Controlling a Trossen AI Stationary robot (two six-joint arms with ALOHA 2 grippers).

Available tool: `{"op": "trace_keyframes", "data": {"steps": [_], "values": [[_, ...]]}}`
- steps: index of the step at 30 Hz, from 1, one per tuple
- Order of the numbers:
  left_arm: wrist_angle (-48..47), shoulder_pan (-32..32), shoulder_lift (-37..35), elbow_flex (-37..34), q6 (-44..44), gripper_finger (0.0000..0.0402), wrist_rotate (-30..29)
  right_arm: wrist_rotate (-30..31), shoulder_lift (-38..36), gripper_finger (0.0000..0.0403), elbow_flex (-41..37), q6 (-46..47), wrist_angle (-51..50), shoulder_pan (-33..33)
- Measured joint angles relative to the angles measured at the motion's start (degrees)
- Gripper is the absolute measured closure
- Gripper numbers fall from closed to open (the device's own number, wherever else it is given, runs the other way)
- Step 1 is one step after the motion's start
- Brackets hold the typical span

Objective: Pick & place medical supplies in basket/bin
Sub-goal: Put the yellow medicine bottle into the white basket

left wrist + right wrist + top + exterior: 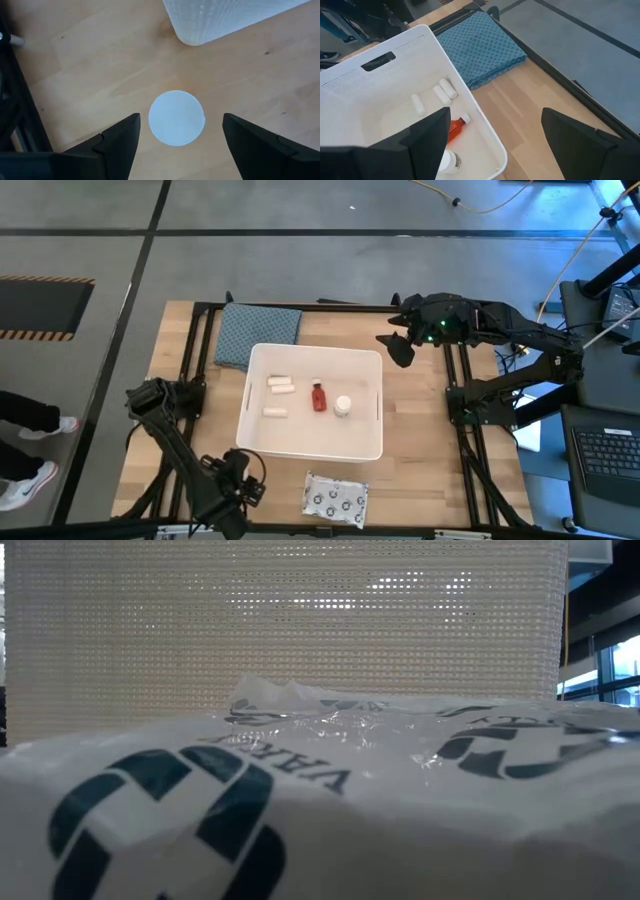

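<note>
At the lower left of the high view, the left gripper (180, 132) hangs spread over a round white cap (176, 117) on the worktop (100, 65); centring before closing seems wise. The silvery packet (336, 499) lies below the basket (315, 450). The right gripper (400, 345), spread, waits upper right.

A: What is lying around the wooden surface (420, 420)?
B: A grey floor (250, 270) crossed by dark lines, with a black-and-yellow striped mat (40, 305) off the left edge.
A: And past the right edge?
B: A laptop (605, 455) is sitting there, and a yellow cable (480, 205) is trailing across the floor beyond the far edge. A person's shoes (30, 480) are showing at the left.
</note>
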Motion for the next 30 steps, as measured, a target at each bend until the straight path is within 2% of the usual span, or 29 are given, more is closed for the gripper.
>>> {"op": "trace_keyframes", "data": {"steps": [7, 12, 18, 23, 30], "values": [[-0.19, 0.28, 0.00, -0.08, 0.04, 0.0126, 0.22, 0.00, 0.02, 0.0091, 0.00, 0.14, -0.01, 0.00], [2.34, 0.27, 0.00, -3.46, -0.79, 0.0126, 3.53, 0.00, 0.02, 0.0091, 0.00, 0.12, -0.02, 0.00], [4.22, 0.35, 0.03, -4.68, -1.97, 0.0127, -0.62, 0.00, 0.02, 0.0091, -0.02, 0.07, 0.01, 0.01], [4.35, 0.95, 0.00, -5.27, 0.96, 0.0126, -0.10, 0.00, 0.02, 0.0091, -0.02, 0.04, 0.01, 0.02], [6.38, 1.12, 0.02, -9.01, 0.69, 0.0126, 0.40, 0.00, 0.02, 0.0091, -0.02, 0.10, 0.01, 0.02]]}}
